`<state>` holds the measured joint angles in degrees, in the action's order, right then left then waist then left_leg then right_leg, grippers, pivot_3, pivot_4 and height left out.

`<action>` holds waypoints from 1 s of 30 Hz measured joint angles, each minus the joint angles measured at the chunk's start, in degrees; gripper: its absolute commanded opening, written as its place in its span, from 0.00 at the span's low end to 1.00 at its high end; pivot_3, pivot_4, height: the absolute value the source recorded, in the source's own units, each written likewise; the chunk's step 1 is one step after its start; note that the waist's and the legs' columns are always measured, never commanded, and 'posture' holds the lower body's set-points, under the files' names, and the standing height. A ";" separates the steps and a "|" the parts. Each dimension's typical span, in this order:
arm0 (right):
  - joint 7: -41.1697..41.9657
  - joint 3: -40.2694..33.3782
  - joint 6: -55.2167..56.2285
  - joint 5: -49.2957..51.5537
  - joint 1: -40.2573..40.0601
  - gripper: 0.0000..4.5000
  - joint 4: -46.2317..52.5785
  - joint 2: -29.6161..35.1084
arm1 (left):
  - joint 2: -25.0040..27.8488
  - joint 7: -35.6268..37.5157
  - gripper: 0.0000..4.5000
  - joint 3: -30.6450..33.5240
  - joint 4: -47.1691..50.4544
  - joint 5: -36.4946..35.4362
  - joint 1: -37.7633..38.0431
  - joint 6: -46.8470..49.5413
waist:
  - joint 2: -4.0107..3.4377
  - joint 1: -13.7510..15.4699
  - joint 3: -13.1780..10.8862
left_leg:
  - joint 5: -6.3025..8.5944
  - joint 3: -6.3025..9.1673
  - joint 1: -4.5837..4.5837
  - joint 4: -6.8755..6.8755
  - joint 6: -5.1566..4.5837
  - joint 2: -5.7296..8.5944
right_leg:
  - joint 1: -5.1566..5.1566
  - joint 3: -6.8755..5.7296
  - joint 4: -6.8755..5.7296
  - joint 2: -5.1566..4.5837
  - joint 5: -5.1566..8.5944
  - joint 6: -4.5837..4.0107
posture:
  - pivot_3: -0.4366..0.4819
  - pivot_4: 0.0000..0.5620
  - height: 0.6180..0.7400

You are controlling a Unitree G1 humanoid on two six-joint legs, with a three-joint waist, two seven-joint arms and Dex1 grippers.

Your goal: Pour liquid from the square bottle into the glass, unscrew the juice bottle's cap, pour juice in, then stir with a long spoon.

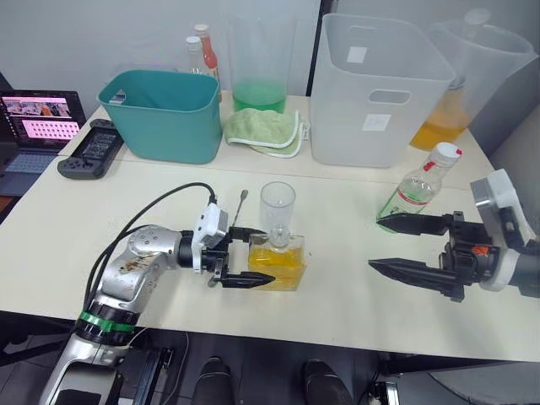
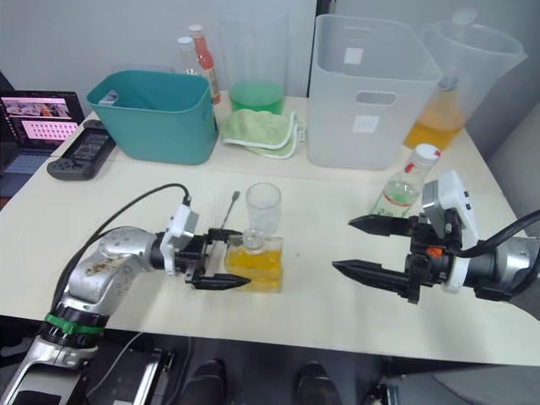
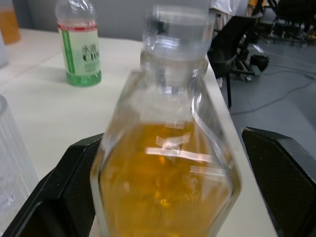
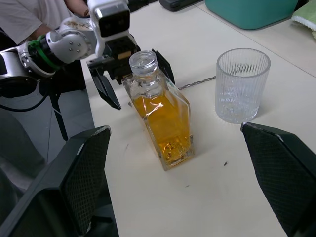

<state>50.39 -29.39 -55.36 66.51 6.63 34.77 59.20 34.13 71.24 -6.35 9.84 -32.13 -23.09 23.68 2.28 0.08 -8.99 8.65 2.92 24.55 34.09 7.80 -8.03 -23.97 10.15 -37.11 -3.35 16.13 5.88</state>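
Note:
The square bottle (image 1: 277, 263) stands upright near the table's front edge, amber liquid inside and its clear stopper (image 4: 142, 61) on. My left gripper (image 1: 257, 255) is open, one finger (image 4: 109, 91) on each side of the bottle's body, with a gap showing on one side. The ribbed glass (image 1: 278, 211) stands empty just behind the bottle. The long spoon (image 1: 239, 207) lies flat beside the glass. At the right stands the juice bottle (image 1: 419, 187) with its cap (image 1: 445, 153) on. My right gripper (image 1: 375, 243) is open and empty, in front of the juice bottle.
Along the back stand a teal bin (image 1: 164, 114), a green cloth (image 1: 263, 131), a white bin (image 1: 380, 93), a pitcher of green liquid (image 1: 257, 76), a pitcher of orange liquid (image 1: 472, 76) and capped bottles (image 1: 202, 51). A laptop (image 1: 38, 126) and a controller (image 1: 91, 152) sit far left.

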 measured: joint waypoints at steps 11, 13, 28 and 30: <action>-0.39 3.81 2.66 -2.21 1.02 1.00 -0.43 -0.22 | -2.33 -8.24 1.00 -1.60 5.70 3.25 1.95 0.27 | 0.00 0.24 0.00 | 0.00 0.01 -0.06 0.10 0.00 0.02 | 0.11 0.00 0.03 0.00 0.00 -0.01 | 0.48 0.27 0.94; -0.40 3.89 2.83 -2.26 1.02 1.00 -0.45 -0.23 | -2.34 -8.21 1.00 -1.94 5.45 4.25 1.93 -0.76 | 0.00 0.25 0.00 | 0.01 0.01 -0.07 0.10 -0.01 0.02 | 0.11 0.00 0.03 0.00 0.00 -0.01 | 0.48 0.27 0.94; -5.44 12.81 4.18 -3.11 9.53 1.00 1.26 -4.90 | -3.71 -6.82 0.62 -3.66 2.81 7.23 1.32 -6.44 | -0.01 0.24 0.00 | 0.01 0.02 -0.08 0.12 -0.01 0.03 | 0.13 0.00 0.02 0.00 0.00 -0.01 | 0.48 0.27 0.94; -7.15 17.46 4.20 -4.74 13.49 1.00 1.94 -7.36 | -3.86 -6.69 0.62 -3.71 2.58 7.42 1.23 -6.91 | -0.01 0.21 0.01 | 0.01 0.02 -0.07 0.12 0.00 0.03 | 0.12 0.00 0.03 0.00 0.00 -0.01 | 0.48 0.27 0.94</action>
<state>43.24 -11.94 -51.15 61.77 20.12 36.71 51.84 30.27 64.55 -10.06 12.42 -24.71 -21.86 16.77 2.26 0.29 -8.98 8.65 2.94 24.48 34.21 7.80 -8.00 -23.85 10.15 -37.08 -3.35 16.12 5.87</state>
